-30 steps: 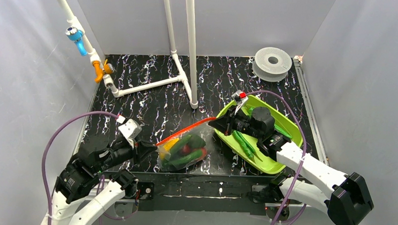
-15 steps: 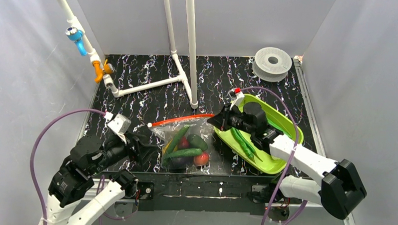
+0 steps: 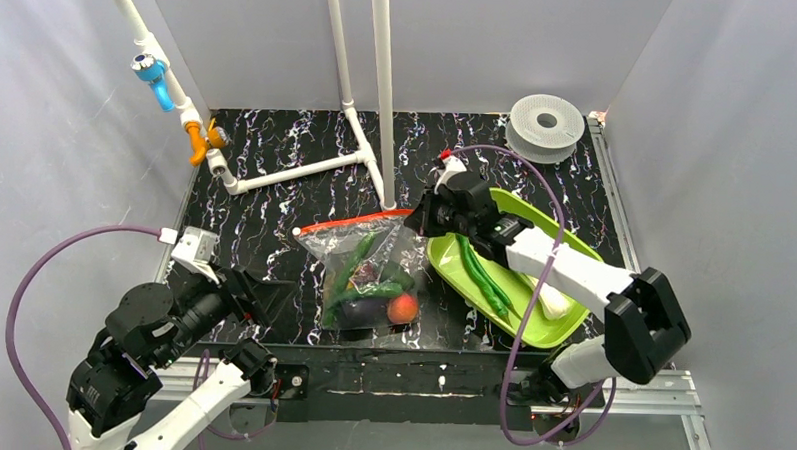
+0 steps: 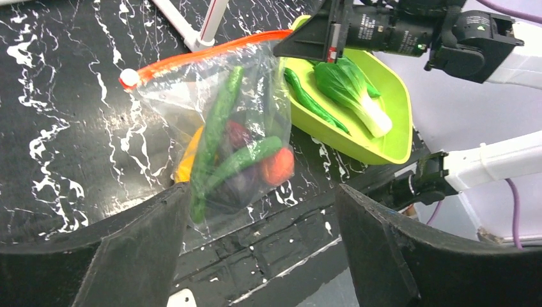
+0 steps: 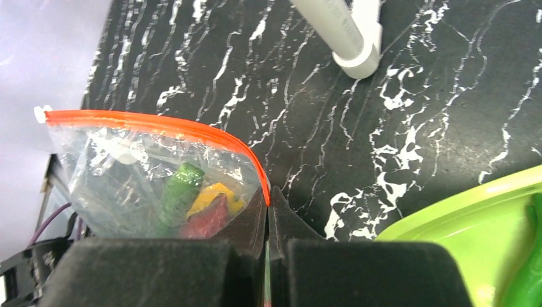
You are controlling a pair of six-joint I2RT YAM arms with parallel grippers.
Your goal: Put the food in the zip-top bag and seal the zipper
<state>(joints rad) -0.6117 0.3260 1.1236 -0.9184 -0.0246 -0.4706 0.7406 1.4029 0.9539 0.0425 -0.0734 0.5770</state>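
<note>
The zip-top bag (image 3: 368, 269) lies mid-table, holding the food: a red-orange tomato (image 4: 278, 165), long green vegetables (image 4: 217, 128), a yellow piece (image 4: 187, 160) and a dark purple eggplant (image 4: 238, 135). The zipper (image 3: 355, 223) runs along its far edge, with a white slider (image 4: 129, 78) at the left end. My right gripper (image 3: 413, 221) is shut on the zipper's right end (image 5: 267, 199). My left gripper (image 3: 270, 295) stands open to the left of the bag, apart from it, with nothing between its fingers (image 4: 147, 243).
A lime-green tray (image 3: 531, 335) right of the bag holds a long green bean (image 3: 483, 278) and a bok choy (image 4: 351, 93). A white pipe frame (image 3: 384, 104) stands behind the bag. A grey spool (image 3: 546, 125) sits at the back right.
My left gripper has opened, let go of the bag's left end and drawn back to the left. My right gripper has carried the zipper's right end farther back, and the bag now spreads out.
</note>
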